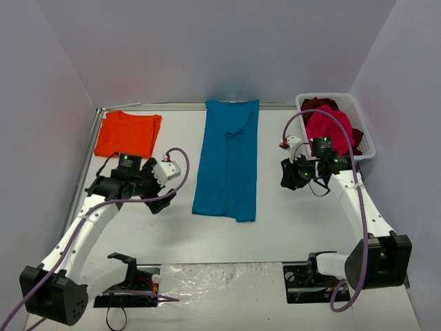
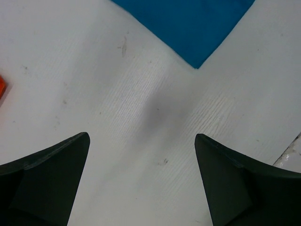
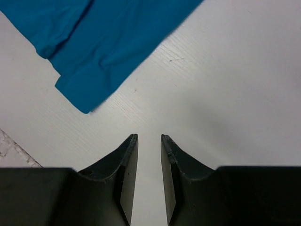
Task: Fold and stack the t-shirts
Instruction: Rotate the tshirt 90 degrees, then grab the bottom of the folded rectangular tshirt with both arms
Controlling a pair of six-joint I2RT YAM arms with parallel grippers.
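Observation:
A teal-blue t-shirt (image 1: 227,158) lies as a long folded strip down the middle of the table; its near corners show in the wrist views (image 2: 188,23) (image 3: 103,42). An orange t-shirt (image 1: 127,133) lies folded at the far left, a sliver of it at the left wrist view's edge (image 2: 2,87). A magenta-pink t-shirt (image 1: 327,127) and a dark red t-shirt (image 1: 320,105) are bunched in the basket. My left gripper (image 1: 165,189) (image 2: 141,136) hangs wide open over bare table, left of the teal shirt. My right gripper (image 1: 289,174) (image 3: 149,136) is to its right, jaws a narrow gap apart, holding nothing.
The white slotted basket (image 1: 356,110) stands at the far right corner. Grey walls close in the table on three sides. A rough-textured patch (image 1: 213,276) lies between the two arm bases at the near edge.

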